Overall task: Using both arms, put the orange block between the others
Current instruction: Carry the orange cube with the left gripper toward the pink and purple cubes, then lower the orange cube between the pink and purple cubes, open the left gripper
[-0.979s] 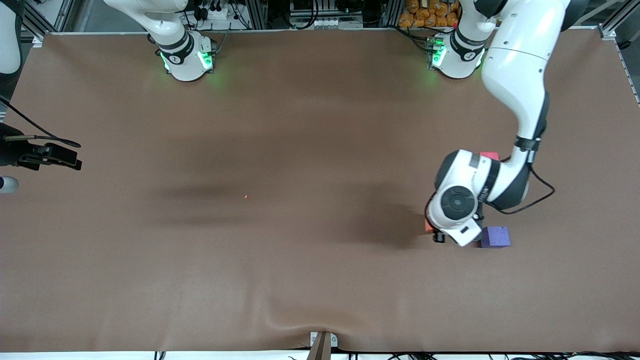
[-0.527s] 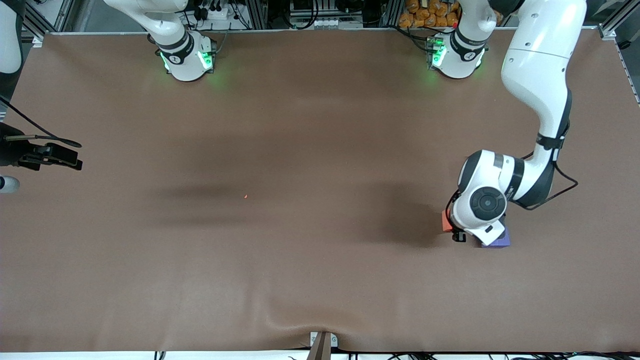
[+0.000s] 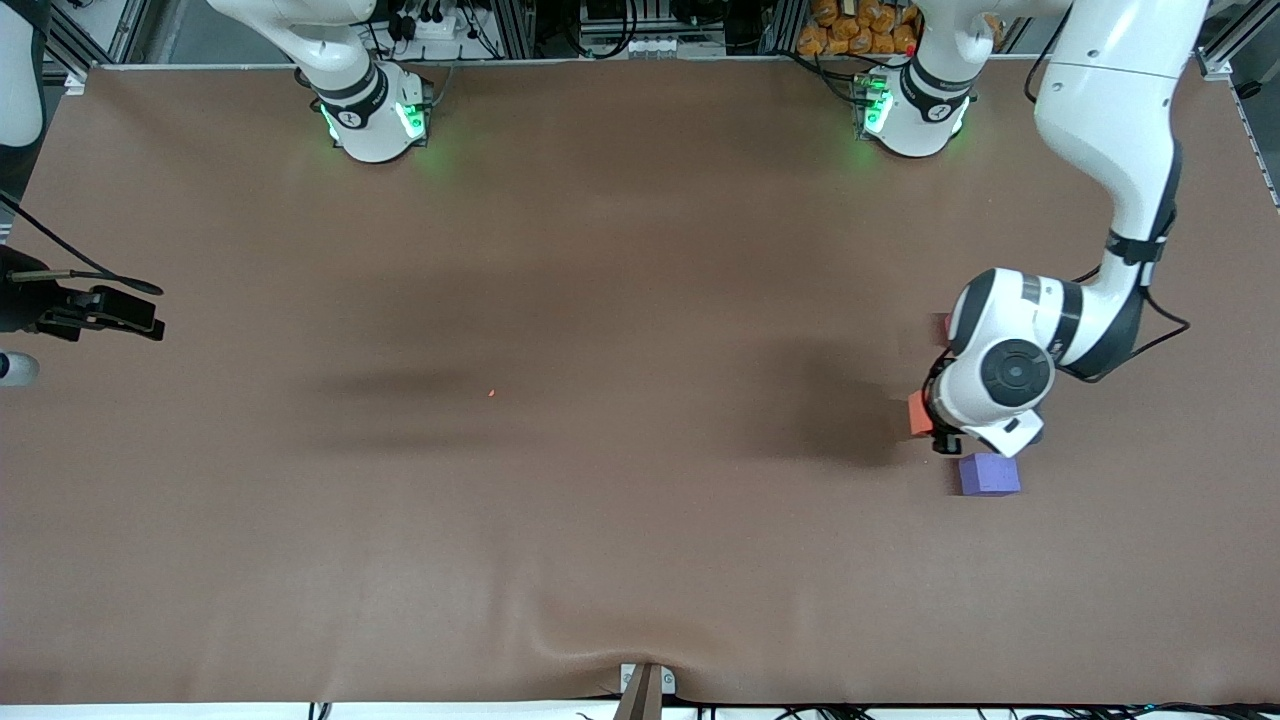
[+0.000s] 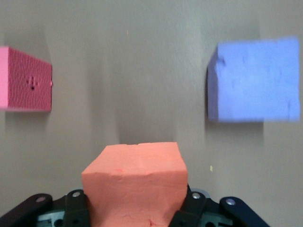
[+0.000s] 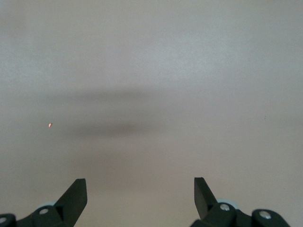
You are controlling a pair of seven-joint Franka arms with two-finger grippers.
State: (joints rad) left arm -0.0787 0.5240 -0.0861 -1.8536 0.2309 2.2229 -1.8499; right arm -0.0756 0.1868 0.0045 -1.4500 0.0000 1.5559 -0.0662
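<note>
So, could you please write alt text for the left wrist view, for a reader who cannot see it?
The left gripper is shut on the orange block, held above the brown table. Ahead of it on the table lie the pinkish-red cube and the purple cube, apart from each other with a bare gap between them.

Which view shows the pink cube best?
The left wrist view: the pink cube sits clear on the table, cut only by the frame edge. In the front view just a sliver shows beside the left arm. The right wrist view shows none of it.
</note>
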